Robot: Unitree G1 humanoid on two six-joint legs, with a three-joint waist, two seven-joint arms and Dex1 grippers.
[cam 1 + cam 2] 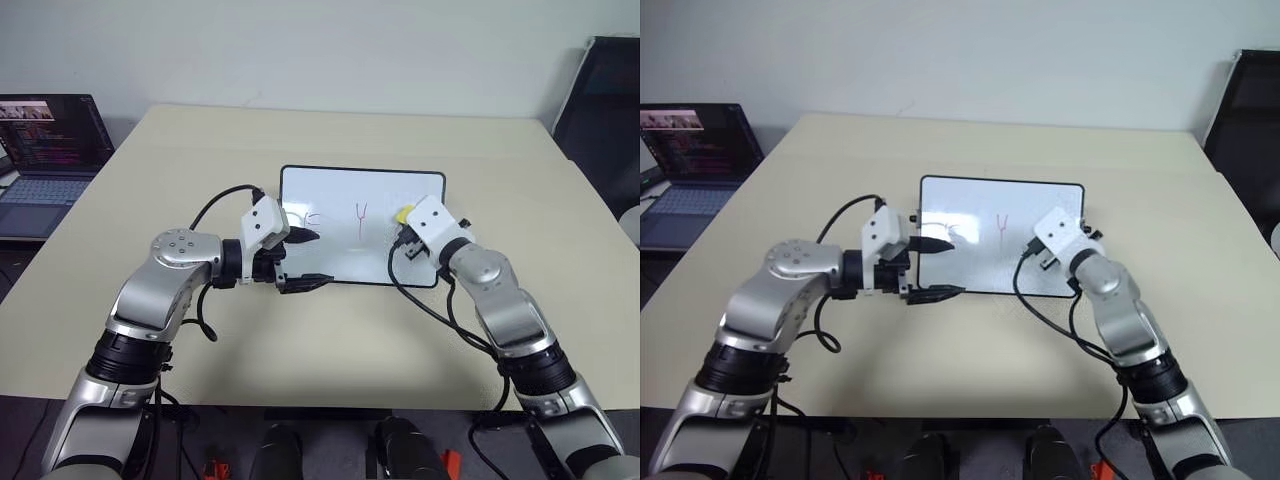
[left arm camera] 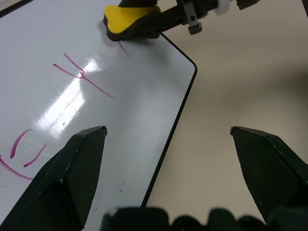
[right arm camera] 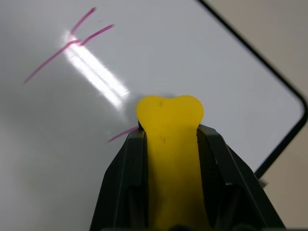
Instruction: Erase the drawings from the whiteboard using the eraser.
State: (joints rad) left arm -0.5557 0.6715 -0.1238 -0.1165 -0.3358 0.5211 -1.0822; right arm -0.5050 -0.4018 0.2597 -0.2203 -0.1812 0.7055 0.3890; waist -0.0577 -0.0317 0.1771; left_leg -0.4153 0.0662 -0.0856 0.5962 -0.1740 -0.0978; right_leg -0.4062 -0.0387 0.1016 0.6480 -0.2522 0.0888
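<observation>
The left gripper (image 1: 307, 259) is held wide open over the left edge of the whiteboard (image 1: 330, 195), gripping nothing; the eraser (image 3: 171, 144) (pressed onto the board's right side, over a mark's tail) is clamped by the right gripper (image 3: 169, 137)

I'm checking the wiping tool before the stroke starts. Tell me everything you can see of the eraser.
The eraser is a small yellow block with a rounded, slightly notched front end and a dark underside. It looks like smooth plastic. The right gripper is shut on it, one black finger on each long side, the front end poking out beyond the fingertips. It sits over the whiteboard, near its right edge, its dark underside at the surface beside a short stub of a marker stroke, apparently partly covering one drawing.
</observation>
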